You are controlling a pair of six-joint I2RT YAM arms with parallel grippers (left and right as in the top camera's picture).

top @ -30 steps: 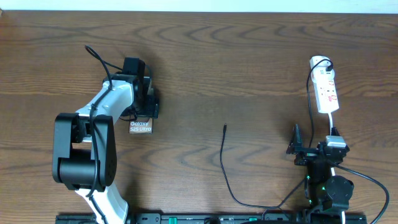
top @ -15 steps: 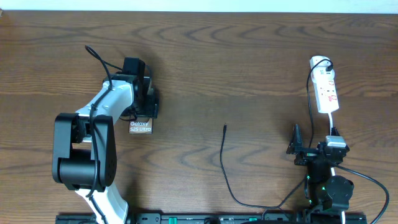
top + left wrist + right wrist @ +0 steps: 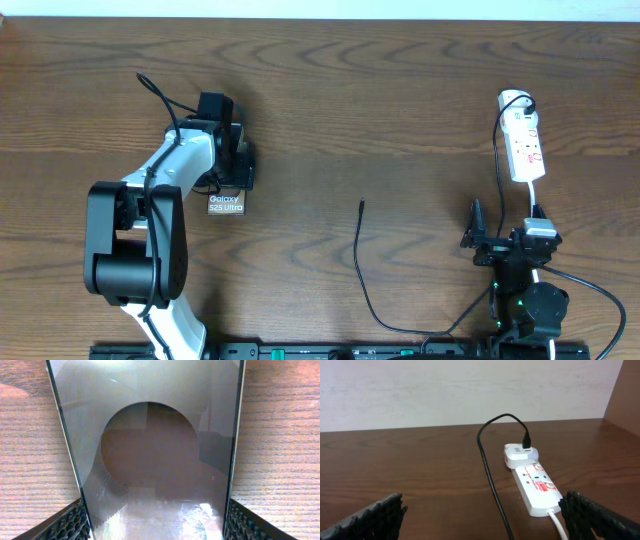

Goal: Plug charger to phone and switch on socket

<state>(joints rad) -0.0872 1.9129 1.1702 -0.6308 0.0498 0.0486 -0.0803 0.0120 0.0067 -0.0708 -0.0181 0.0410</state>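
Note:
The phone (image 3: 226,205), a dark brown slab with white "Galaxy" lettering, lies on the table at the left. My left gripper (image 3: 238,165) sits over its far end. In the left wrist view the phone (image 3: 150,435) fills the gap between my left gripper's (image 3: 155,527) fingers, which press on both its long edges. The charger's plug tip (image 3: 362,204) lies free at mid-table, and its thin black cable (image 3: 360,270) curves toward the front edge. The white socket (image 3: 525,140) lies at the far right and also shows in the right wrist view (image 3: 535,487). My right gripper (image 3: 500,240) (image 3: 480,517) is open and empty, short of the socket.
A white adapter (image 3: 520,454) with a black plug sits in the socket's far end. Its black cable (image 3: 487,465) runs back between my right fingers. The socket's white lead (image 3: 557,522) comes toward the right finger. The table's back edge meets a white wall (image 3: 445,390).

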